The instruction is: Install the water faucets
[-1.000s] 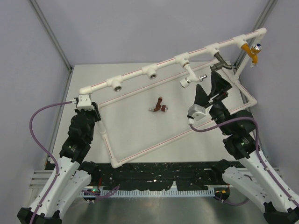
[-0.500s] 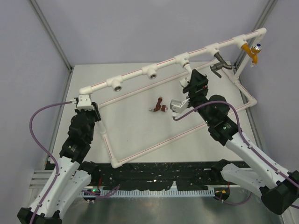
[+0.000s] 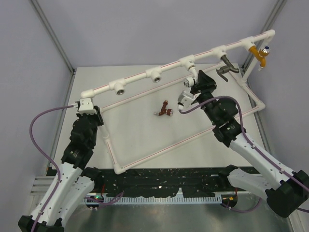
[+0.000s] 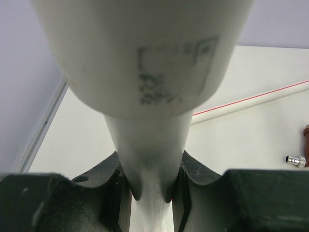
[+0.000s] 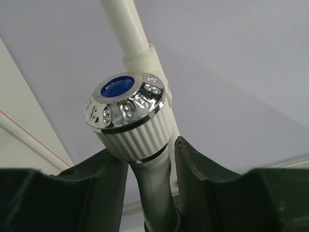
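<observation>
While the left gripper (image 4: 150, 186) is clamping tightly on the white pipe (image 4: 145, 58) of the frame, the right gripper (image 5: 150, 159) is closing around the white faucet (image 5: 128, 116). Its jaws are closing on the stem just under the blue-and-silver knob (image 5: 117, 87). That faucet is hanging below a tee socket (image 3: 188, 62) on the upper rail. The reddish-brown faucet (image 3: 164, 110) is lying on the table (image 3: 135, 137), near the right gripper's left side and well apart from the left gripper.
</observation>
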